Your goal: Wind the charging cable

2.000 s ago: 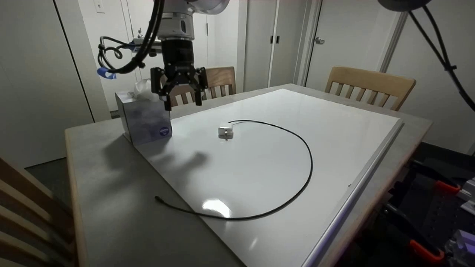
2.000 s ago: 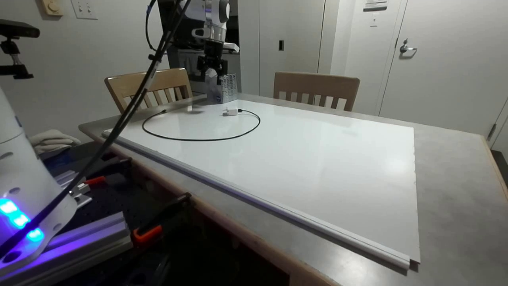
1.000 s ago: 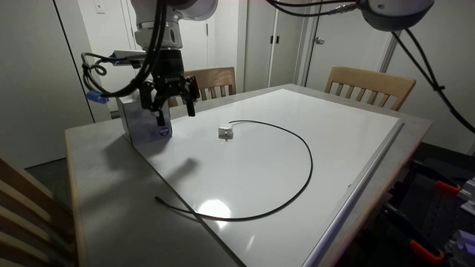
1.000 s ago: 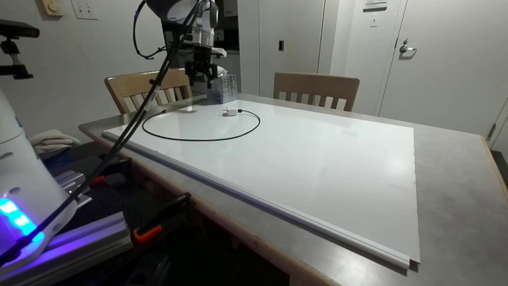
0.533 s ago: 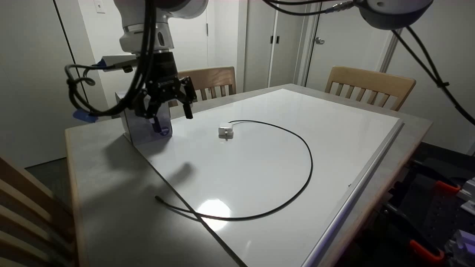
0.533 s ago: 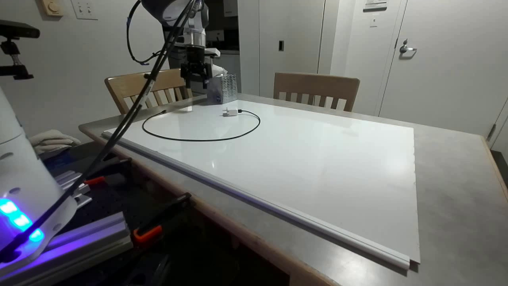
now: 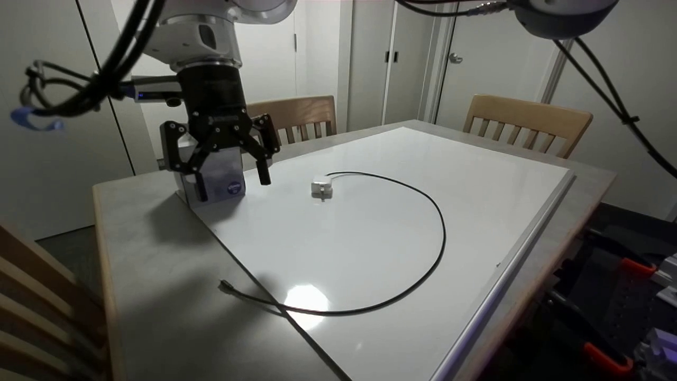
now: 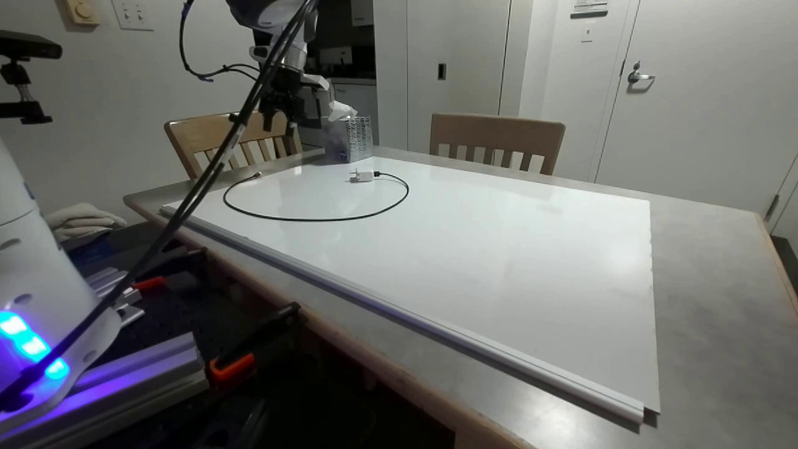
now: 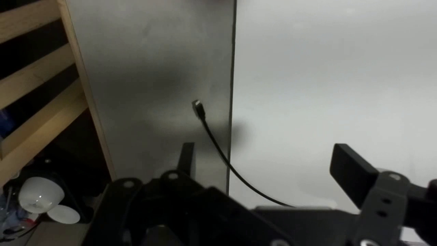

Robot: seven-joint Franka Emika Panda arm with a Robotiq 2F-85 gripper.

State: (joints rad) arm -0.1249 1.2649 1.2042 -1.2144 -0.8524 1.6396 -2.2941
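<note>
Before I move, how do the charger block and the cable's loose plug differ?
Colour: the charger block is white, the loose plug dark. Shape: the charger block is boxy, the loose plug slim. Place: the charger block sits on the white board, the loose plug is past its edge, over the grey tabletop. Shared: each is at an end of the charging cable, and the open gripper holds neither.

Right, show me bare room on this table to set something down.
Most room: the whiteboard between the cable and the edge farthest from the tissue box, plus the grey table beyond. Smaller: inside the cable's curve. Crowded: the end with that box and the charger, open gripper overhead.
</note>
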